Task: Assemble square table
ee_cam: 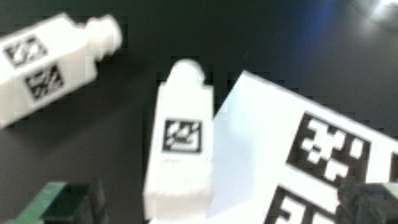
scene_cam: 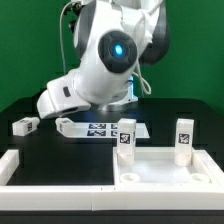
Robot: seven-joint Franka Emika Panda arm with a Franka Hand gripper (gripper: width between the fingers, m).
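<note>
White plastic parts are spread across your black bench [scene_cam: 60,150]. The square white plastic table top [scene_cam: 165,178], with its raised rim, sits at the exterior view's lower right. One upright white leg block [scene_cam: 127,140] and a second upright leg block [scene_cam: 183,140], both tagged, stand at its far side.

Your white robot arm [scene_cam: 105,55] folds forward over the middle of the bench, its wrist dipping toward the exterior view's left. Below the wrist a lying white leg block [scene_cam: 68,125] [ee_cam: 175,140] rests flat, right against the edge of the marker board [scene_cam: 100,128] [ee_cam: 311,140]. A fourth leg block [scene_cam: 25,125] [ee_cam: 54,65] lies apart from it, further to the exterior view's left.

Your end effector [ee_cam: 214,203] hangs over the lying block with its fingertips [ee_cam: 63,205] spread wide, one on each side of the block's end. Neither touches it, and nothing is gripped. A white border rail [scene_cam: 12,165] runs along the bench at the exterior view's lower left.
</note>
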